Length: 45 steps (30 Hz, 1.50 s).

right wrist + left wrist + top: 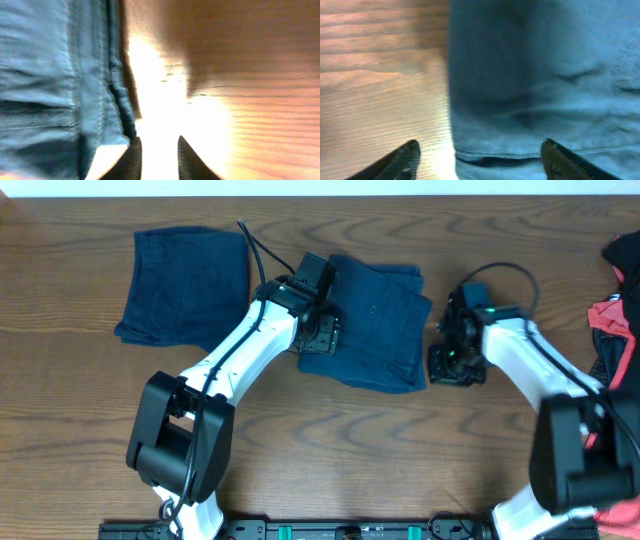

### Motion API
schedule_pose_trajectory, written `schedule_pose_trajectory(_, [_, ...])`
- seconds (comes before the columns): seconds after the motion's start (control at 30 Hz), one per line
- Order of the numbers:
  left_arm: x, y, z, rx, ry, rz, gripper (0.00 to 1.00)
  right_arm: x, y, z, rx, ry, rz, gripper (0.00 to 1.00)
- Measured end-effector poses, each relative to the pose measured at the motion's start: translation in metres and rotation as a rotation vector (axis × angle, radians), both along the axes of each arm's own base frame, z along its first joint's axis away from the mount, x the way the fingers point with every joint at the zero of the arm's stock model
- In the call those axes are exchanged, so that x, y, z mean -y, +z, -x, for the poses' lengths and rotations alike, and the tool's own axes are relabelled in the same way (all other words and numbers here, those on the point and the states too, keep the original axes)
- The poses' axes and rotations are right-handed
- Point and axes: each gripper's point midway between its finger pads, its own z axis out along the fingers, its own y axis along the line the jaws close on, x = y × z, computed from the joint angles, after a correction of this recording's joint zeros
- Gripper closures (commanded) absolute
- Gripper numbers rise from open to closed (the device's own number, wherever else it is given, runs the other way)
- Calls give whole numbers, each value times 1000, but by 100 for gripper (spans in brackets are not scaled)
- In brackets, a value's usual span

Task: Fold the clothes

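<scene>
Left gripper (480,149), jaws wide, empty, over shorts (545,75)

White, smooth-shelled links on the left arm (240,345) and the right arm (520,355), joined by bulky black cylindrical joints (180,442). Black wrist blocks at the far ends, with a small green light (490,310) on the right one. Thin black cable (252,242) off the left wrist, a second cable (505,270) arched over the right. Left end effector (480,150) and right end effector (157,155) tipped with dark, tapering fingers (132,160). Black base rail (330,530) with green marks.
</scene>
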Motion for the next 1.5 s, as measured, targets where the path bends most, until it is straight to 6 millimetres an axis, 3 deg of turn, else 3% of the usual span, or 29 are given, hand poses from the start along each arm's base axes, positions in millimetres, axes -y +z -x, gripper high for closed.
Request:
schedule_pose_trajectory(0.07, [-2,1,-6,25,10,-11,19,-4,20,-10,86,13,-40,62])
schedule_pose_trajectory(0.1, [-1,2,-9,38,11,-4,20,-9,31,-16,136,23,-69,65])
schedule_pose_trajectory(0.2, [6,5,-14,52,11,41,54,-23,65,-35,290,66,-152,82])
schedule_pose_trajectory(0.27, [14,4,-10,27,-6,82,68,-33,77,-45,362,88,-183,91])
schedule_pose_trajectory(0.37, [23,-3,4,-46,-35,128,74,-47,83,-61,434,108,-209,99])
schedule_pose_trajectory(0.5, [24,-24,18,-140,-42,126,81,-65,79,-96,534,99,-245,99])
schedule_pose_trajectory(0.57, [25,-36,21,-174,-45,121,81,-71,69,-114,566,71,-265,99])
schedule_pose_trajectory(0.7, [23,-53,29,-235,-41,108,81,-77,31,-142,571,-6,-295,99])
schedule_pose_trajectory(0.87, [17,-55,43,-302,-35,84,81,-79,-26,-152,501,-89,-325,99])
schedule_pose_trajectory(1.13, [3,-54,61,-379,-29,33,81,-75,-28,-154,458,-124,-402,99])
schedule_pose_trajectory(1.27, [-10,-49,59,-379,0,22,76,-58,-23,-141,410,-109,-398,93])
schedule_pose_trajectory(1.37, [-23,-29,44,-305,32,46,66,-39,-11,-129,384,-114,-387,87])
schedule_pose_trajectory(1.4, [-26,-19,36,-261,42,61,60,-32,0,-123,383,-114,-383,86])
schedule_pose_trajectory(1.5, [-30,16,10,-103,63,120,55,-29,32,-109,389,-98,-385,84])
